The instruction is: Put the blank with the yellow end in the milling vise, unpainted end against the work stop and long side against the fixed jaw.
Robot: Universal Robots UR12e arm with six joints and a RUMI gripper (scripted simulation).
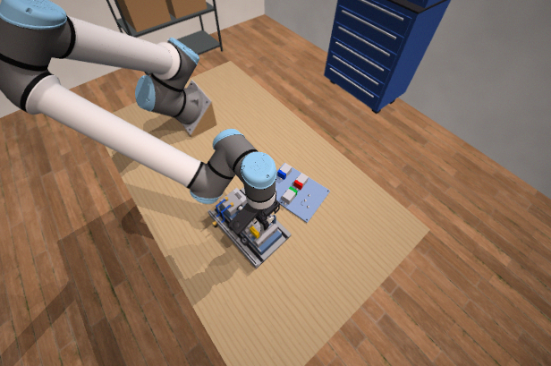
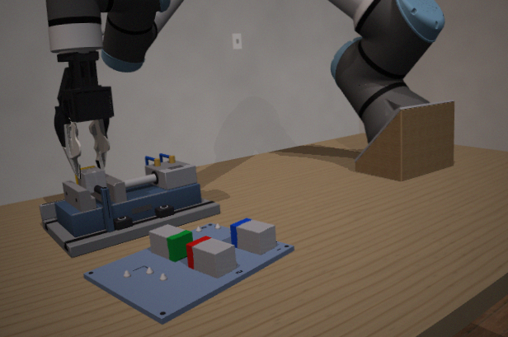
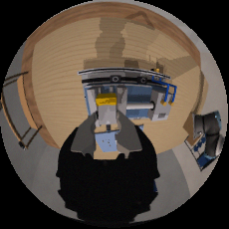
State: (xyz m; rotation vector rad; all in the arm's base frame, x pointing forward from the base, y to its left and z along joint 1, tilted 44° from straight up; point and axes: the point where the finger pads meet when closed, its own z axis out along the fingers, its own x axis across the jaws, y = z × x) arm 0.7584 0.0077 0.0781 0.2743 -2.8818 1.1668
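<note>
exterior view, gripper [image 2: 87, 162] clamping yellow-end blank [image 2: 91, 175] (fingers narrow), above vise [image 2: 124, 203]

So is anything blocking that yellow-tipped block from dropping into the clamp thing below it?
Nothing visible does. The tool holds the yellow-ended blank right at the vise, over the gap between the jaws. Whether it already rests on the low bars cannot be told.

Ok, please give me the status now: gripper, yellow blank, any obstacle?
Gripper shut on yellow-end blank. Blank over the vise, between the jaws. No obstacle seen.
</note>
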